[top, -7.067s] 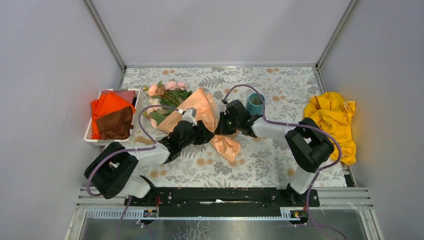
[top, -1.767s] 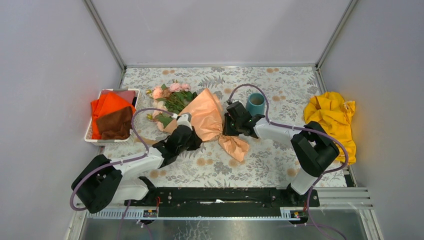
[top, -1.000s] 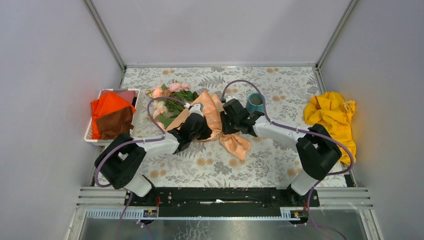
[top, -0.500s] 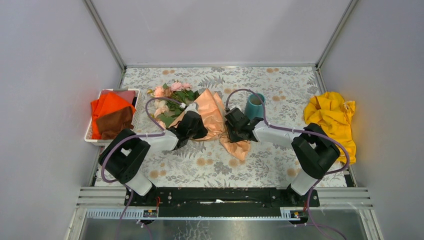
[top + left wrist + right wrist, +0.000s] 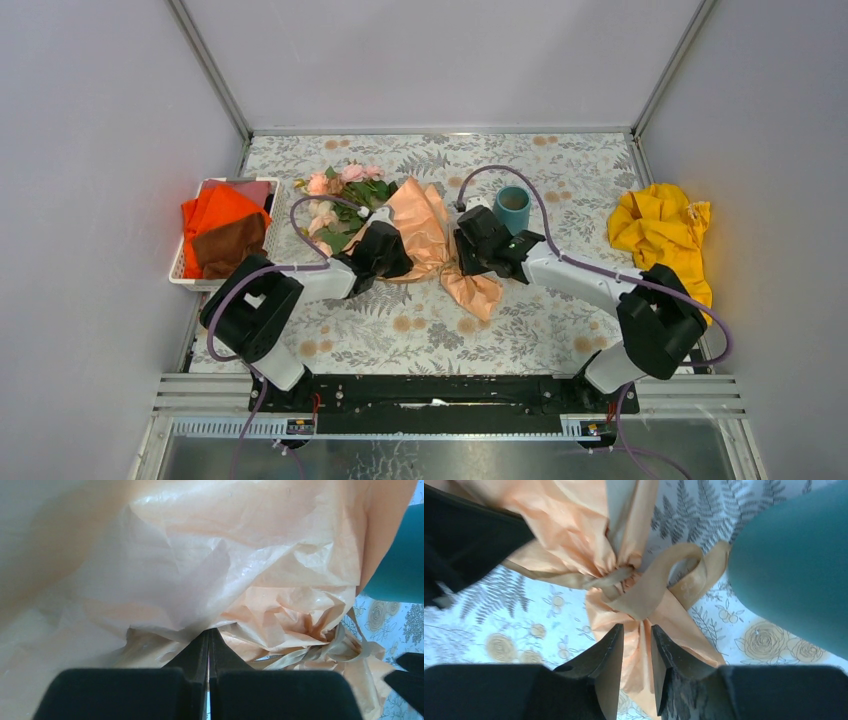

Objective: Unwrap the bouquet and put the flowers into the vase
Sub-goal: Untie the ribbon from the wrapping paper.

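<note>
Two pincers meet the crinkled peach-paper rose bouquet (image 5: 415, 225) beside the teal cylindrical vase (image 5: 513, 208): I see the left pincer (image 5: 208, 631) pressed together, perhaps nipping paper, and the right pincer (image 5: 636, 630) narrowly spread astride paper.

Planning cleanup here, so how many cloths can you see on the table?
3: an orange cloth and a brown cloth in the white basket at left, a yellow cloth at the right edge. A pink item at the basket's back may be a fourth.

A yellow cloth (image 5: 662, 240) lies well right of the right pincer (image 5: 468, 250). Left of the left pincer (image 5: 385, 248) sits a white basket (image 5: 215, 284) with an orange cloth (image 5: 215, 208) and a brown cloth (image 5: 232, 250).
</note>
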You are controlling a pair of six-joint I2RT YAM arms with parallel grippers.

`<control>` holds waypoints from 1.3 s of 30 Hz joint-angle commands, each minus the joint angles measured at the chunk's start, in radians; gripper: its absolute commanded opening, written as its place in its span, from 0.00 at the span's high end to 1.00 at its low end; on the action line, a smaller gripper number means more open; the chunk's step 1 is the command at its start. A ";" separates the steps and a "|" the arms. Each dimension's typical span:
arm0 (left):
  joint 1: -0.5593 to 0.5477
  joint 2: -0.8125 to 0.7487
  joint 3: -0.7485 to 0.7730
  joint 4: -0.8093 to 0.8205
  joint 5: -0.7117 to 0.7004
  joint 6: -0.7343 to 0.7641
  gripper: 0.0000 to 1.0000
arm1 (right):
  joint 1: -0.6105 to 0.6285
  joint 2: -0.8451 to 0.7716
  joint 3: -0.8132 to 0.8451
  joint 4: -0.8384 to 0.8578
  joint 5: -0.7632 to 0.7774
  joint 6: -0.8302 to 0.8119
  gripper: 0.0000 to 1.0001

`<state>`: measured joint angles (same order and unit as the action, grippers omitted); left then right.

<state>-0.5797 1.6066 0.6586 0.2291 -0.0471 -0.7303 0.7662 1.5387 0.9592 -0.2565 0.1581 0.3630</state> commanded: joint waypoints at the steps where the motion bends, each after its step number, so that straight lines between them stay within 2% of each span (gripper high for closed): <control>1: 0.009 0.033 -0.006 0.028 0.019 0.005 1.00 | 0.008 -0.047 0.085 0.027 -0.023 -0.002 0.67; 7: 0.010 0.035 -0.007 0.032 0.029 0.005 1.00 | 0.008 0.065 0.144 0.042 -0.019 -0.001 0.68; 12: 0.011 0.031 -0.008 0.026 0.027 0.009 1.00 | 0.008 0.162 0.165 0.064 -0.082 0.028 0.68; 20: 0.010 0.034 -0.012 0.032 0.028 0.010 1.00 | 0.008 0.189 0.134 0.090 -0.077 0.054 0.64; 24: 0.010 0.045 -0.011 0.040 0.036 0.004 1.00 | 0.008 0.210 0.143 0.097 -0.070 0.053 0.65; 27: 0.010 0.046 -0.014 0.042 0.036 0.003 1.00 | 0.008 0.229 0.150 0.103 -0.074 0.054 0.71; 32: 0.011 0.044 -0.018 0.038 0.030 0.005 1.00 | 0.008 0.234 0.150 0.108 -0.074 0.064 0.92; 39: 0.011 0.059 -0.017 0.035 0.029 0.002 1.00 | 0.008 0.164 0.156 0.076 -0.032 0.048 1.00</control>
<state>-0.5751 1.6379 0.6567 0.2451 -0.0216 -0.7303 0.7662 1.7645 1.0946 -0.1825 0.0921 0.4156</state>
